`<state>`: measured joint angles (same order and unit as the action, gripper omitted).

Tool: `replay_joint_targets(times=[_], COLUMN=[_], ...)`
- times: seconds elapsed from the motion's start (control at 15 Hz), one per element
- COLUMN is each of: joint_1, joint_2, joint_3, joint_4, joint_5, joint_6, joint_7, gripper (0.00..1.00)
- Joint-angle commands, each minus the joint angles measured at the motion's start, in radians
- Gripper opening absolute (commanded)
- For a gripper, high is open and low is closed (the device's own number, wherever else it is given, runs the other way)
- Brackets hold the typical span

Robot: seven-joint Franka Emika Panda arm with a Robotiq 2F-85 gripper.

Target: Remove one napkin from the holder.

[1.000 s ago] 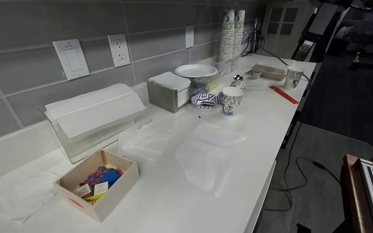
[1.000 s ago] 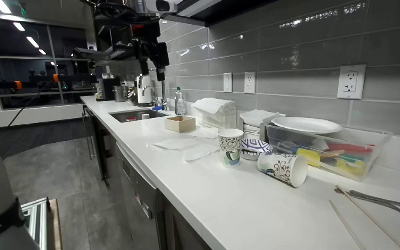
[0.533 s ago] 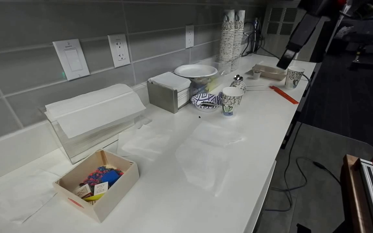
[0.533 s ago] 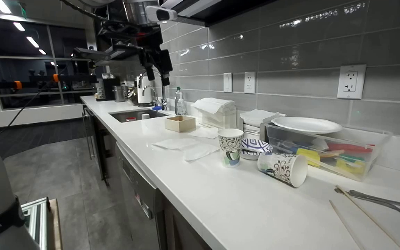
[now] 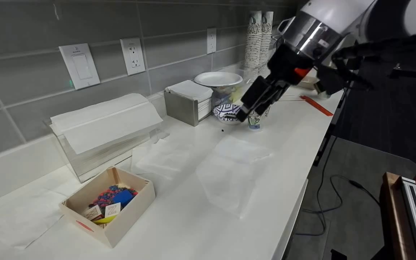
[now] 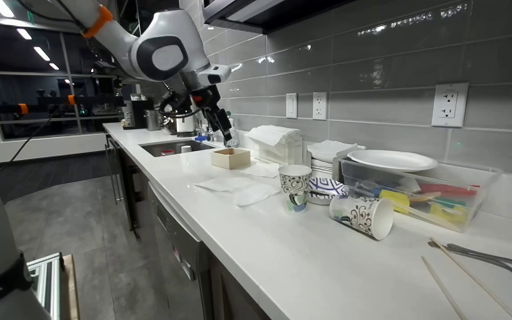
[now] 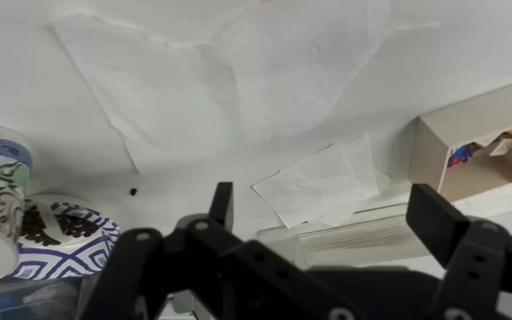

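Observation:
The holder, a wide white dispenser with a clear front, stands against the wall in both exterior views. A white napkin drapes over its top and hangs past the front edge; it also shows in an exterior view. My gripper is in the air above the counter, apart from the holder, tilted downward. In the wrist view the gripper is open, its fingers wide apart with nothing between them. The holder shows beyond the fingers there, its top hidden by the gripper body.
A wooden box with colourful items stands before the holder. Loose napkins lie on the counter. A grey square box, a patterned bowl and paper cups stand near. The tiled wall runs behind.
The arm has swung into view and my gripper has come down and nearer to the holder, with a changed tilt. The holder, its napkin and the counter items have not moved.

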<state>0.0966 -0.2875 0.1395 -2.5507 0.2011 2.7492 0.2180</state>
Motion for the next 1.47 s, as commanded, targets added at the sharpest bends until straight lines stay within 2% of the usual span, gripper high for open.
replay_joint_targets(times=[0.0,0.13,0.27,0.47,0.73,0.87,1.07,1.13,1.2,1.4], joint_1=[-0.032,-0.06,-0.052,-0.005,0.095,0.112,0.144,0.14,0.123,0.124], joint_2=[0.227,0.324,0.401,0.495,0.591,0.635,0.71,0.731,0.67,0.684], joint_3=[0.057,0.077,0.058,0.011,-0.084,-0.079,-0.097,-0.084,-0.078,-0.077], joint_4=[0.131,0.205,0.284,0.398,0.51,0.544,0.597,0.608,0.558,0.566], joint_5=[-0.017,-0.072,-0.12,-0.17,-0.227,-0.17,-0.136,-0.118,-0.156,-0.154], joint_6=[0.17,0.224,0.241,0.237,0.267,0.299,0.407,0.439,0.381,0.391], joint_7=[0.214,0.357,0.493,0.695,0.975,1.042,1.148,1.161,1.107,1.109], gripper=[1.0,1.0,1.0,1.0,1.0,1.0,1.0,1.0,1.0,1.0])
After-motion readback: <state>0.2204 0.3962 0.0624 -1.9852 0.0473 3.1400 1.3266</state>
